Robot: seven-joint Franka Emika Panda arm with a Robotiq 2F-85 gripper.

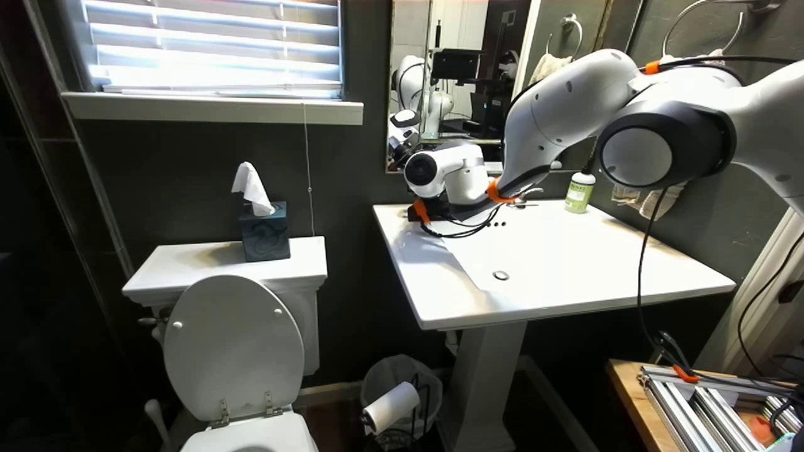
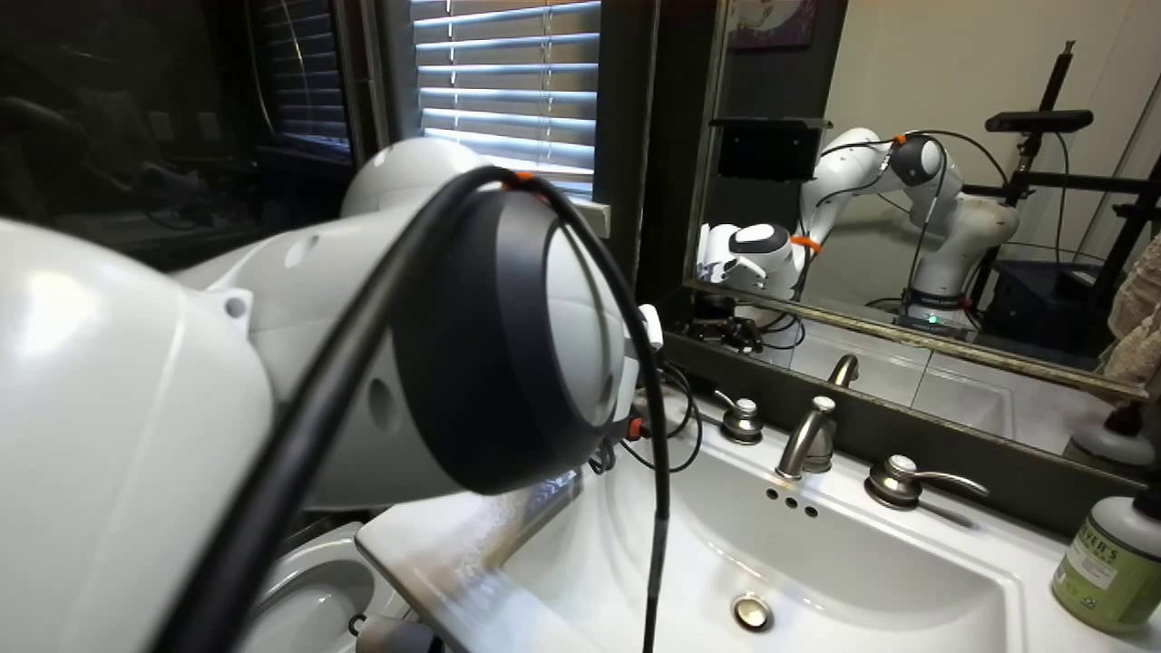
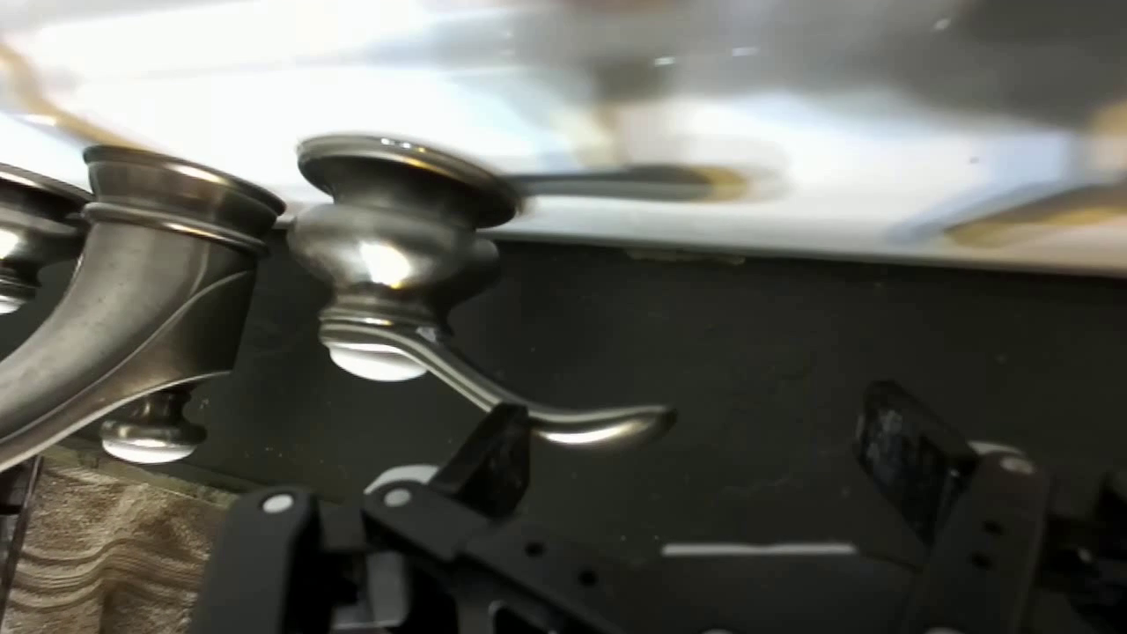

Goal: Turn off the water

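In the wrist view, which stands upside down, a brushed-metal tap handle (image 3: 396,246) with a white cap hangs from the sink deck. Its curved lever (image 3: 607,427) points right. My gripper (image 3: 700,436) is open. Its left fingertip overlaps the middle of the lever; I cannot tell whether they touch. The right finger is well beyond the lever's tip. The spout (image 3: 167,273) is to the left. In an exterior view this handle (image 2: 742,422) is left of the spout (image 2: 803,444), with a second handle (image 2: 898,481) right of it. No water stream is discernible.
The white sink (image 1: 452,307) stands beside the toilet (image 1: 235,351). A mirror (image 2: 907,227) is behind the taps. A green soap bottle (image 2: 1111,567) stands on the sink's right. A tissue box (image 1: 267,232) sits on the tank. Black cables (image 2: 694,417) loop over the basin.
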